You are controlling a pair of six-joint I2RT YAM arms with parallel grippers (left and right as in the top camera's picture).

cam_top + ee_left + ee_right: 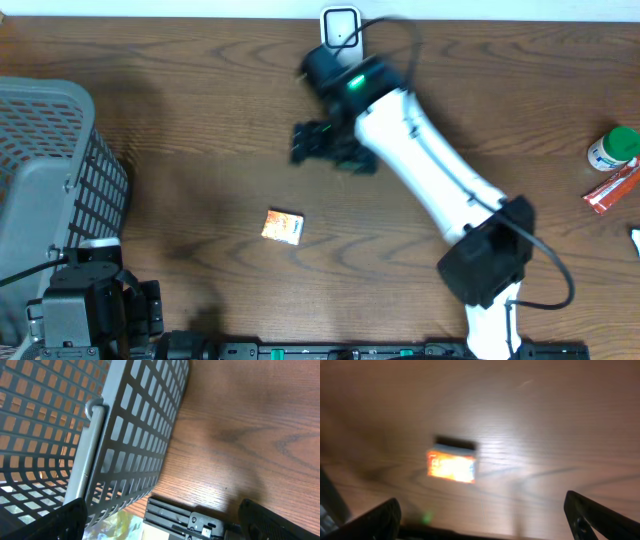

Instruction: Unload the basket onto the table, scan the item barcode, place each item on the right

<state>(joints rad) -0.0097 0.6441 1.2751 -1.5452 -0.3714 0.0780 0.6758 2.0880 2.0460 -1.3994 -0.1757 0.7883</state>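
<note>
The item, a small orange packet (pixel 283 227), lies flat on the wooden table a little left of centre. In the right wrist view it appears blurred as the same orange packet (pixel 451 466), ahead of and slightly left of my open right gripper (pixel 487 520), apart from both fingers. Overhead, the right gripper (pixel 318 145) hovers above the table behind the packet. My left gripper (pixel 148 308) rests at the front left beside the basket, open and holding nothing, and the left gripper (pixel 160 525) looks along the basket wall. No barcode is visible.
A grey mesh basket (pixel 60 170) fills the left side, and its wall (pixel 125 435) is close to my left fingers. A small white device (pixel 340 27) stands at the back edge. A green-capped bottle (pixel 613 147) and a red packet (pixel 610 188) lie far right.
</note>
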